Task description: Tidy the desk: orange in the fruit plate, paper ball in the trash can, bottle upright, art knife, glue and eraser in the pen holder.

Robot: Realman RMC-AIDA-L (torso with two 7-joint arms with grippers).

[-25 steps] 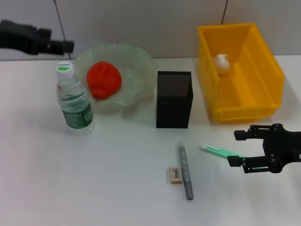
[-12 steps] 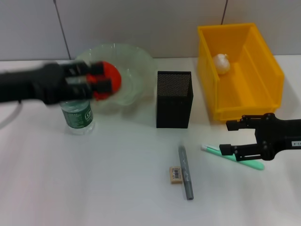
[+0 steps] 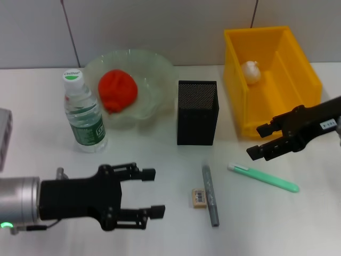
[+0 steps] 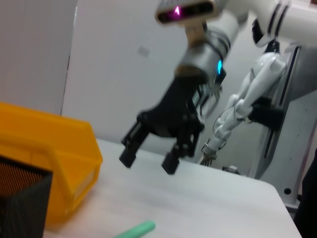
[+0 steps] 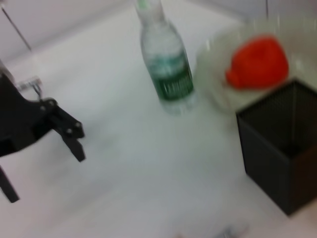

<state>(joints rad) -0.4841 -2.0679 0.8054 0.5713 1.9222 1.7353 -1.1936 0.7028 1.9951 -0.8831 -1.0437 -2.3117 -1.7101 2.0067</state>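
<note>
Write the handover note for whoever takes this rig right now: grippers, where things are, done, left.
Left gripper: open, empty, well above the table near the beige barcode-sleeved eraser.
Right gripper: open, empty, above the mint-green pen-shaped tool.
Done: red-orange lumpy orange in pale-green glass fruit plate; off-white paper ball in yellow plastic trash can; clear green-labelled bottle upright.
Left: eraser, grey stick and green tool into the black mesh pen holder.

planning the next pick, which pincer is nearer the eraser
Left. The left pincer is open just beside the eraser, on its left. The right pincer, also open, is farther off, up by the trash can.
</note>
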